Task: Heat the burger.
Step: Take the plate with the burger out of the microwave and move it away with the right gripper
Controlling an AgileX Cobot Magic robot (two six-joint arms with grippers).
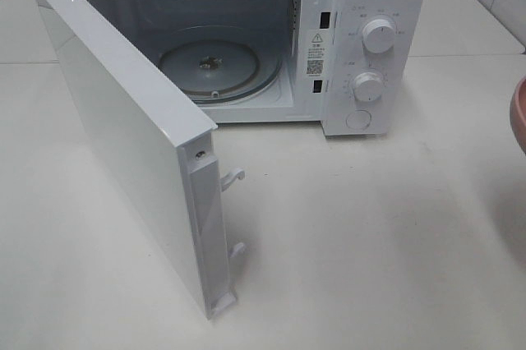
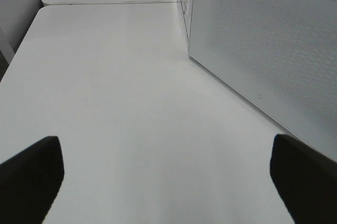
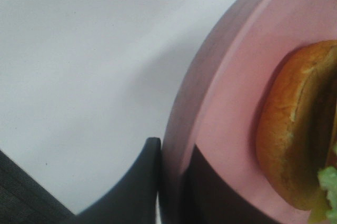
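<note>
burger [image 3: 295,129] cropped (plate [image 3: 231,103] too)

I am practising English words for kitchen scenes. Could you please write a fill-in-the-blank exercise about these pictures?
1. The microwave door stands ____.
2. The burger lies on a ____ plate.
3. The right gripper is closed on the plate's ____.
4. The glass turntable inside the microwave carries ____.

Missing words: open; pink; rim; nothing
</note>
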